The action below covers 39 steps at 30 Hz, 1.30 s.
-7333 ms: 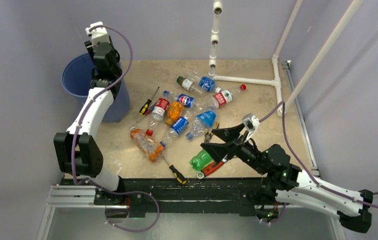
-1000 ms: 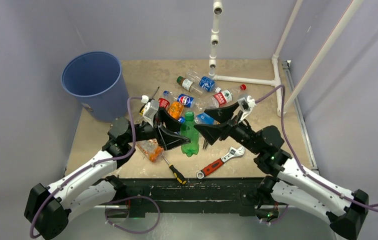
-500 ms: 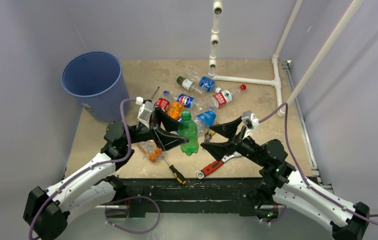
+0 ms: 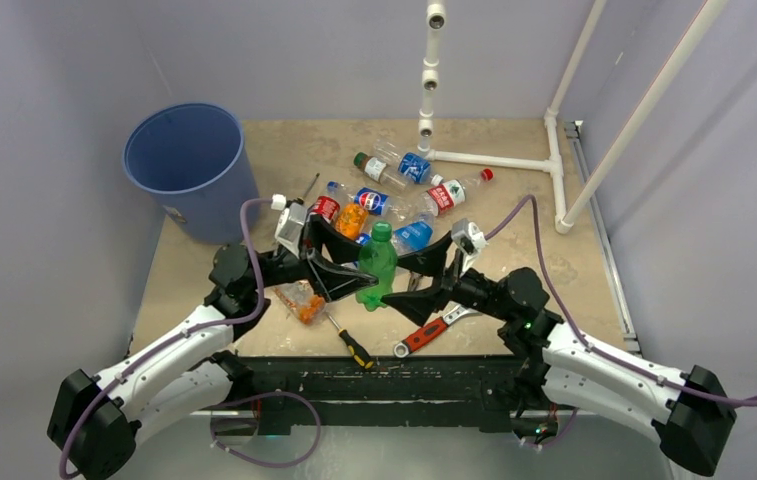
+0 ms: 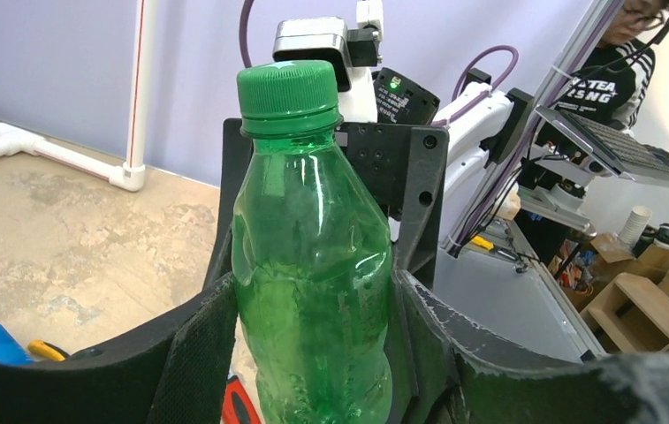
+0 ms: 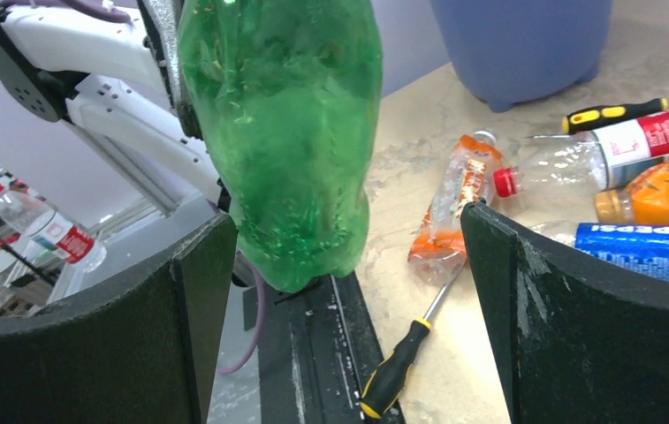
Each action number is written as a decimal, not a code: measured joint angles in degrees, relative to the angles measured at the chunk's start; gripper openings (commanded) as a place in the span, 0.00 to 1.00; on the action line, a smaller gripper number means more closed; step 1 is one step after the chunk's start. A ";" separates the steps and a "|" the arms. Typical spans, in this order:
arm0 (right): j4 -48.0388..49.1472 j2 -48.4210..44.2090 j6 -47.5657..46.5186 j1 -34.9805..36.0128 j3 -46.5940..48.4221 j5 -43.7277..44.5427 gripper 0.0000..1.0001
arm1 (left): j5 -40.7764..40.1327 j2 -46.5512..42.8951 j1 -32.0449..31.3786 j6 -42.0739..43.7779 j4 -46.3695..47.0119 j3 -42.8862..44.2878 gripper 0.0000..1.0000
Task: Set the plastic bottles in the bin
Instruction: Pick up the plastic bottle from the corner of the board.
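My left gripper (image 4: 359,272) is shut on the green bottle (image 4: 377,266) and holds it upright above the table; in the left wrist view its pads press both sides of the bottle (image 5: 313,265). My right gripper (image 4: 416,278) is open, with its jaws wide apart just right of the bottle. In the right wrist view the bottle (image 6: 282,132) hangs by the left finger (image 6: 193,291) without being gripped. The blue bin (image 4: 190,165) stands at the far left. Several other bottles (image 4: 374,202) lie in the table's middle. A crushed orange bottle (image 4: 300,300) lies under the left arm.
A black-and-yellow screwdriver (image 4: 351,343) and a red-handled wrench (image 4: 434,328) lie near the front edge. A second screwdriver (image 4: 306,188) lies by the bin. A white pipe frame (image 4: 499,160) stands at the back right. A Pepsi bottle (image 6: 640,243) lies close to my right finger.
My right gripper, open, has barely moved and is still by the green bottle. My left gripper has moved over from the bin and now holds the bottle.
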 measured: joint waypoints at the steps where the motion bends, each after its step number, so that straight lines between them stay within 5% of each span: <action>1: 0.94 0.81 0.24 0.20 0.00 -0.35 0.99 | 0.00 0.22 0.00 -0.04 0.09 0.00 0.01; 7: 5.09 3.82 1.62 1.09 0.00 -1.75 0.96 | -0.68 0.59 -0.02 -0.96 1.33 0.00 0.00; 11: 8.44 6.60 2.91 2.40 0.00 -1.31 0.82 | -1.25 0.59 -0.02 -1.40 2.43 -0.04 0.00; 13: 9.99 8.39 3.41 3.54 0.04 -0.74 0.71 | -1.51 0.57 -0.02 -1.40 3.06 -0.35 0.16; 16: 11.80 10.49 3.52 5.25 0.22 -0.04 0.56 | -2.08 0.59 0.00 -1.40 3.17 -0.96 0.53; 19: 12.28 10.88 3.37 6.38 0.24 1.09 0.49 | -2.21 0.17 0.00 -1.22 2.51 -0.96 0.73; 22: 11.19 10.01 1.77 6.84 0.26 2.38 0.45 | -3.58 -1.57 0.00 0.13 -0.37 -0.94 0.82; 29: 2.27 5.35 -4.24 7.30 0.48 6.43 0.42 | -10.34 -6.10 -0.02 6.21 -12.26 4.61 0.87; 39: -4.63 4.79 -8.22 7.87 0.74 10.14 0.41 | -11.19 4.09 -0.02 9.29 -24.98 20.06 0.81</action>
